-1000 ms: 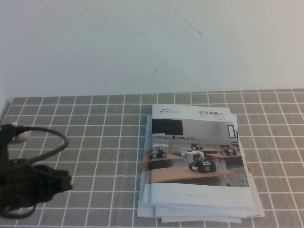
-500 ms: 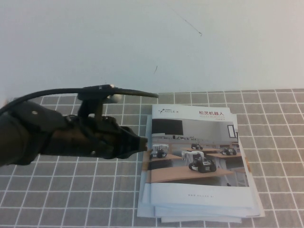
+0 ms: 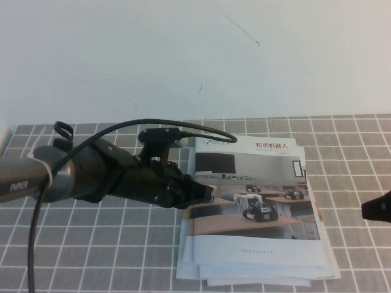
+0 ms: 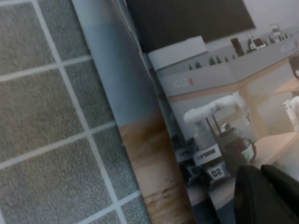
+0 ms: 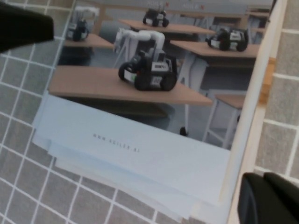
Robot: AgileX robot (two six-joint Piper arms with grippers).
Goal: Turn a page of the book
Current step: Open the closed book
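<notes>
Item — the book [image 3: 253,204]: closed, cover up, lying on top of a slightly fanned stack of spare booklets [image 3: 256,274] on the grid-patterned mat [image 3: 110,244] covering my counter. The cover photo shows small wheeled robots on wooden desks, with a red title in the top band. No page is lifted yet; the task is at its start.

Item — left hand [image 3: 206,193]: reaching in from my left, its tip at the book's left edge, over the cover. In the left wrist view a dark fingertip [image 4: 261,196] sits low over the cover photo. The fingers are together; I cannot tell whether they touch the paper. It holds nothing I can see.

Item — right hand [image 3: 376,209]: only its dark tip enters at the right border, beside the stack and apart from it; the spread of its fingers is not visible.

Step in hand — catch the top cover alone. I judge it best to pick at one free edge lightly, since the booklets beneath are near-identical and could lift together.
</notes>
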